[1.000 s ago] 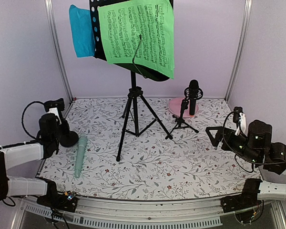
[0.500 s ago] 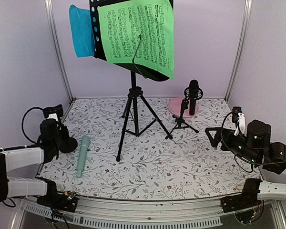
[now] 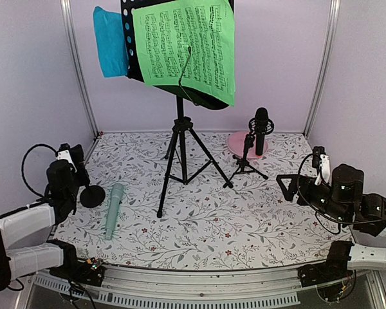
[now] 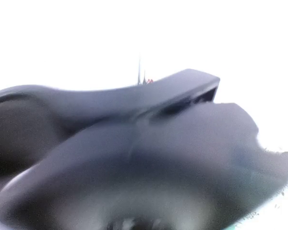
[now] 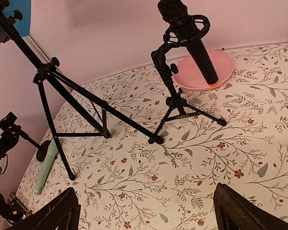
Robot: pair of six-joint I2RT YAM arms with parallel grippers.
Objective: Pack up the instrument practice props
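Logged left gripper (image 3: 79,182) drawn back leftward, mint mic (image 3: 113,209) resettled flat just right of it, long axis near-to-far. Could not read its grip: view blurred. Found right gripper (image 5: 144,191) wide open, empty, well apart; judged left nearer.

Layout on the desk (image 3: 199,225). Just right of the left hand (image 3: 79,180): round-based support (image 3: 92,196), then the lying microphone (image 3: 113,209). Ahead of the right hand (image 5: 144,213): mounted microphone (image 5: 192,38) on its tripod support (image 5: 177,103), with the plate (image 5: 225,67) behind and the sheet-music rack (image 5: 62,96) to the left.
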